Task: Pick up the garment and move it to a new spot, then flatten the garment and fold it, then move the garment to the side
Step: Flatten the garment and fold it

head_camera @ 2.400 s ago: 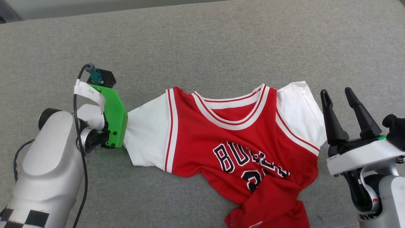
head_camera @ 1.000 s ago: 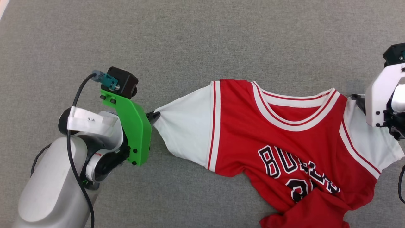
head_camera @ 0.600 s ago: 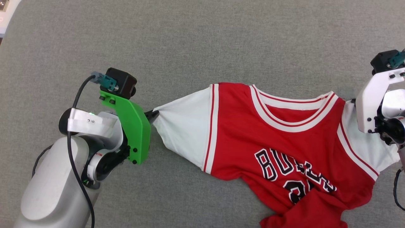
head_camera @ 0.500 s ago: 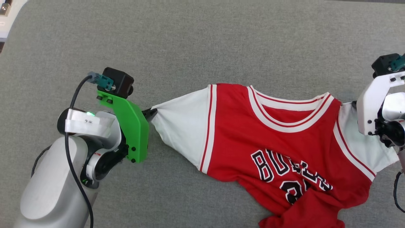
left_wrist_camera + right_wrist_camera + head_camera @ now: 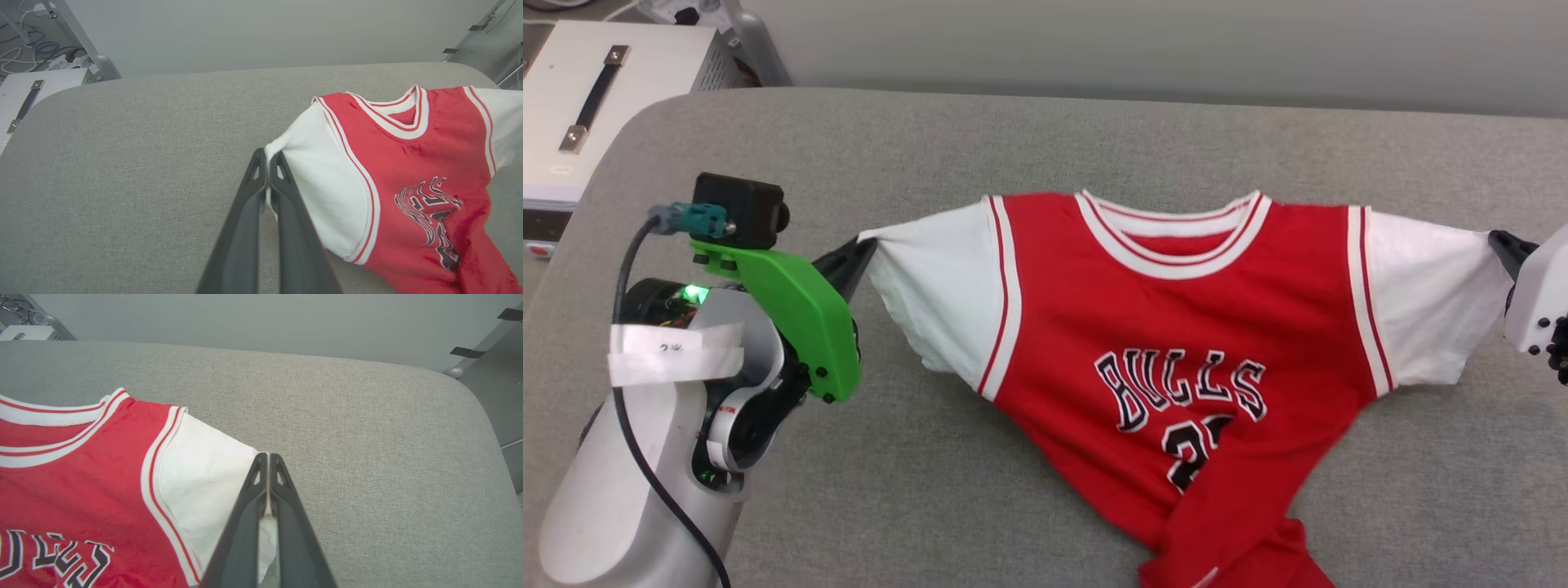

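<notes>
- Spanning the middle of the head view from left to right: the garment, strung between two pinches. Long axis sleeve to sleeve across the frame, collar toward the top, "BULLS" lettering facing up.
- Pinching the cuff of the frame-left sleeve: left gripper, at left centre. Fingers pressed together, with white cloth caught between them in the left wrist view.
- Pinching the cuff of the frame-right sleeve: right gripper, at the right edge. Fingers closed on a fold of white cloth, plain in the right wrist view.
- Lying inward from each pincer: garment to the right of the left one and to the left of the right one. Neither arm nearer, each on its own end.
- Stretched taut along the shoulder line, upper part seemingly lifted off the grey padded surface. Hem bunched and twisted at bottom centre, running out past the lower edge.
- Judged: carrying to a new spot calls for both pincers travelling together at an even spacing, else risk of a sagging shoulder line or a slipped cuff.
- Counted: one garment, two white sleeves, two grippers, and one white case with a strap handle at upper left, off the surface.
</notes>
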Tool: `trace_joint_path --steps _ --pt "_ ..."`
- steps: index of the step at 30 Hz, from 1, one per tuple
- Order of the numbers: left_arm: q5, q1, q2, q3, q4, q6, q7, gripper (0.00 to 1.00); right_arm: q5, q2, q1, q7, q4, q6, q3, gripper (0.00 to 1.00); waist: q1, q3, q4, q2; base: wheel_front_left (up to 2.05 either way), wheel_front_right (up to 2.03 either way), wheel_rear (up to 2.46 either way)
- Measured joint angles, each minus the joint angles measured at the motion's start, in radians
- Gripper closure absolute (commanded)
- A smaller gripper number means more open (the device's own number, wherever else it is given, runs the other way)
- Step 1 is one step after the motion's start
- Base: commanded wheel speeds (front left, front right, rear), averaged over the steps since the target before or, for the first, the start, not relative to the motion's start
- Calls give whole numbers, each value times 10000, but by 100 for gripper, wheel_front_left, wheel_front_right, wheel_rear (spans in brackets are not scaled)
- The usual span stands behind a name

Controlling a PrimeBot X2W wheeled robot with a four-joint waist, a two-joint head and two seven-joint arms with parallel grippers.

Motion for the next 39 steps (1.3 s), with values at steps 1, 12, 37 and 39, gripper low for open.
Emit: trace_joint_path --steps 1,12,37,39 --pt "40 17 27 88 -58 42 -127 100 15 -15 58 -48 -150 0 -29 100 0 -113 -20 0 0 0 0" --pt "293 178 286 932 -811 230 -1496 100 274 -153 129 -690 -1956 0 -694 100 0 -1130 -268 0 0 0 0" --pt "667 -2155 1285 2376 -1034 -236 -3672 100 230 -372 -2080 -604 -3476 2 -1007 100 0 -533 -608 0 0 0 0" --pt "631 -2845 1386 2374 -734 -326 -3682 100 192 -416 -2847 -819 -3104 2 -947 100 0 -209 -623 0 0 0 0"
